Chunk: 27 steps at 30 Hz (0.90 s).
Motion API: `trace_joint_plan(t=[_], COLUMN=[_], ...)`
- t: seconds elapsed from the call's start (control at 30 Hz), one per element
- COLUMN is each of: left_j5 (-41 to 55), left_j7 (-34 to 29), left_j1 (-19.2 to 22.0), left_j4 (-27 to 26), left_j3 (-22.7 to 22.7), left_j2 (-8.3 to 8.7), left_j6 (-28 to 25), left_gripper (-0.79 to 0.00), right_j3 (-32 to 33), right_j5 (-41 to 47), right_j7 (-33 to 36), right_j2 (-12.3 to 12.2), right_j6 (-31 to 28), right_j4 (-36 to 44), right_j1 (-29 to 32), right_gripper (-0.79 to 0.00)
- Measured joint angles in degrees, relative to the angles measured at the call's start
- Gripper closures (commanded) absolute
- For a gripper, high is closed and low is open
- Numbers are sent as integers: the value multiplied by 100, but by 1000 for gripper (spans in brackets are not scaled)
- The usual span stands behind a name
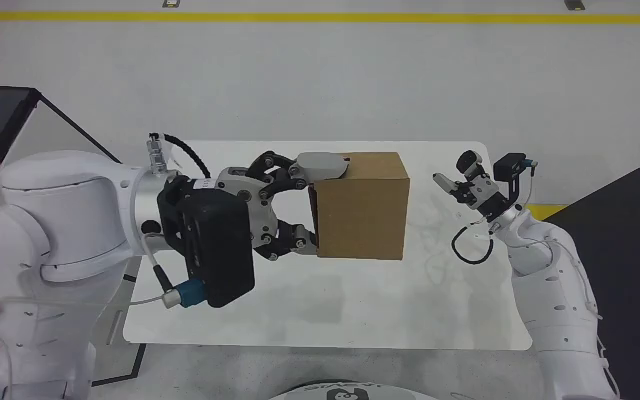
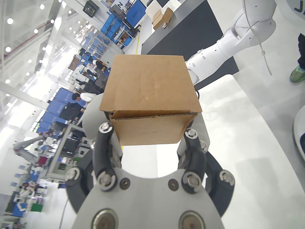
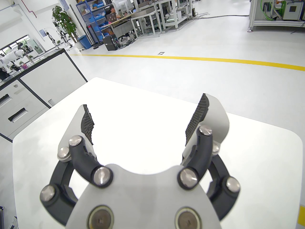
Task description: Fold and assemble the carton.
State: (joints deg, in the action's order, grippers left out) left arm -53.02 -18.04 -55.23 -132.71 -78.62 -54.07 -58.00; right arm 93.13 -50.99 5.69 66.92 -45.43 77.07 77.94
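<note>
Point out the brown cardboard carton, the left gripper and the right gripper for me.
The brown cardboard carton (image 1: 360,205), top view: middle of its upper face.
The left gripper (image 2: 147,132), left wrist view: midway between its fingertips, on the carton's near face.
The right gripper (image 3: 144,102), right wrist view: midway between its open fingertips.

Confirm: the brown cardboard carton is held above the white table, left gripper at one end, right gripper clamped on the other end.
Not clamped. The right wrist view shows the right gripper open and empty; the brown cardboard carton is held above the white table by the left gripper.
</note>
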Motion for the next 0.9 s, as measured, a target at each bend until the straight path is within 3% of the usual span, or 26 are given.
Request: trace_joint_plan(t=[0.23,0.47,0.6,0.73,0.9], left_j5=[-2006,-2882,-2372,-883,437], left_j7=[1831,2959,3091,3261,3422], left_j1=[-31,-245,-504,-632,-642], left_j4=[24,262,805,1362,1702], left_j3=[-171,-228,-179,-89,173], left_j2=[69,84,78,58,40], left_j6=[0,55,122,66,-3], left_gripper=[0,0,0,0,0], right_j3=[0,0,0,0,0], right_j5=[0,0,0,0,0], right_j7=[0,0,0,0,0], right_j2=[0,0,0,0,0], right_j6=[0,0,0,0,0], right_j4=[0,0,0,0,0], right_j1=[0,0,0,0,0], right_gripper=[-785,-785,-785,-785,-785])
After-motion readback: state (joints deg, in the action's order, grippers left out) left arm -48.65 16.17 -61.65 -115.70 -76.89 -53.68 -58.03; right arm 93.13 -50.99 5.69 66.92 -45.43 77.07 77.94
